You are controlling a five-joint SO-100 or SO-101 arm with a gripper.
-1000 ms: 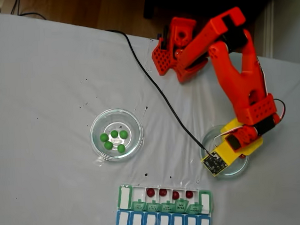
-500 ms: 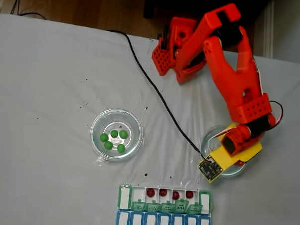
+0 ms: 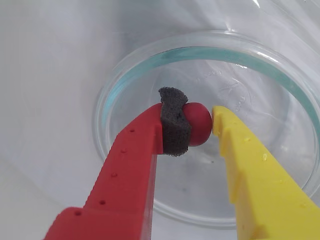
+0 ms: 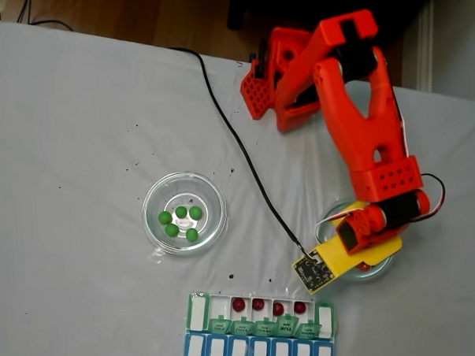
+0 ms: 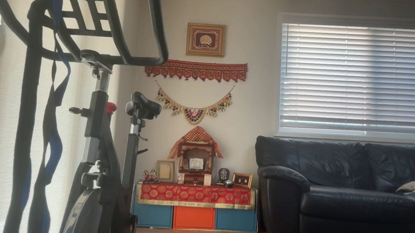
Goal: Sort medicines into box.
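In the wrist view the claw (image 3: pixel 200 122) is clamped on the last dark red ball (image 3: pixel 198 123) above its glass dish (image 3: pixel 107 107). Four red balls sit in the green-lidded box (image 4: pixel 198 313) at bottom centre of the fixed view; five green balls (image 4: pixel 181 221) wait in the left dish.

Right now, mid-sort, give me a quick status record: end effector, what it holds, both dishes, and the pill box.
end effector: closed on a dark red ball, foam pad on the red finger touching it
location: over the right glass dish in the fixed view
left dish: five green balls
pill box: four red balls, one per compartment, lids open
blue-and-white organiser: lids closed
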